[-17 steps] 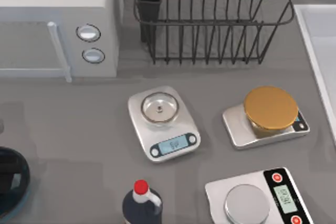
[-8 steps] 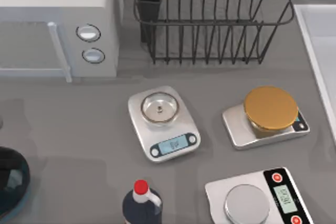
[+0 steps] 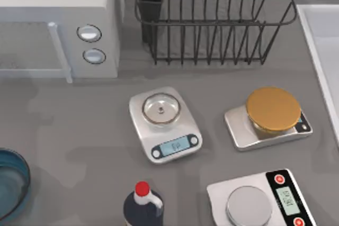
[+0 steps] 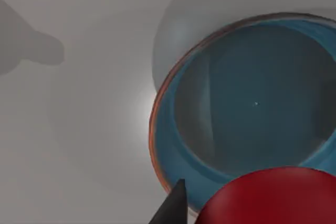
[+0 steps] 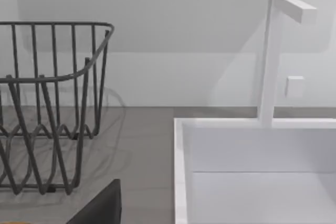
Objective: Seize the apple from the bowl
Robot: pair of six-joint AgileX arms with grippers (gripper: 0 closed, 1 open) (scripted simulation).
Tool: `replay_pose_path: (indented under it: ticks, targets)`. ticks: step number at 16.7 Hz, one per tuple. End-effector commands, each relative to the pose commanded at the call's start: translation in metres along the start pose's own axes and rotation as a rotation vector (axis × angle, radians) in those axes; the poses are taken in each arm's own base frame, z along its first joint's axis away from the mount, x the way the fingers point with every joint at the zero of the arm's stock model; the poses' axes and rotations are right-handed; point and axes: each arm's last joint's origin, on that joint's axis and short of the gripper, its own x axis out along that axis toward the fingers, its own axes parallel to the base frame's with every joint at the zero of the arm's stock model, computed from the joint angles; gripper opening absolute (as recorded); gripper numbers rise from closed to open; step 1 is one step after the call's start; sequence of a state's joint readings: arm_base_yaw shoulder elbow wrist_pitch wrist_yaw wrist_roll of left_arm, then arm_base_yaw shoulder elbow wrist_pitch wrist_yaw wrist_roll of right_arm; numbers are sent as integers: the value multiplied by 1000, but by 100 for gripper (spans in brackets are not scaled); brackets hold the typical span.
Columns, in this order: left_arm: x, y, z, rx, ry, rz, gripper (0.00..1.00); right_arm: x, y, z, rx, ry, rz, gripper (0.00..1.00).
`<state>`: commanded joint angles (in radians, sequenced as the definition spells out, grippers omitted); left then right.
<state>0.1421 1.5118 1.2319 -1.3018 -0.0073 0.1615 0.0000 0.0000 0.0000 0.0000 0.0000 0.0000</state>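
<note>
Above translucent blue round bowl, glossy red apple

On my desk I see a microwave back left, a wire rack beside it, three scales mid-desk, a red-capped dark bottle in front, and a white sink at right.

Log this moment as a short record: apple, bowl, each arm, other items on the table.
apple: close under the left wrist camera, beside a dark fingertip, above the bowl's near rim; grip itself not visible
bowl: blue glass, at the table's left edge, interior bare
left gripper: over the bowl, jaws' state unclear
right gripper: near the dish rack and sink, away from the work
scales: three, centre and right
bottle: red cap, front centre
microwave: back left
</note>
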Motion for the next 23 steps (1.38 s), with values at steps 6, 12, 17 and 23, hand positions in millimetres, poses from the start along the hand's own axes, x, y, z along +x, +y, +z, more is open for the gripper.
replay_pose_path:
  ticks: [6, 12, 17, 23]
  targets:
    - [-104, -5, -29, 0, -23, 4, 0, 0, 0, 0, 0, 0, 0, 100]
    - [-121, -6, -39, -1, -37, 6, 0, 0, 0, 0, 0, 0, 0, 100]
    - [-114, -19, -21, -4, -22, 3, 0, 0, 0, 0, 0, 0, 0, 100]
    - [-77, -127, 32, -1, 0, 2, 0, 0, 0, 0, 0, 0, 0, 100]
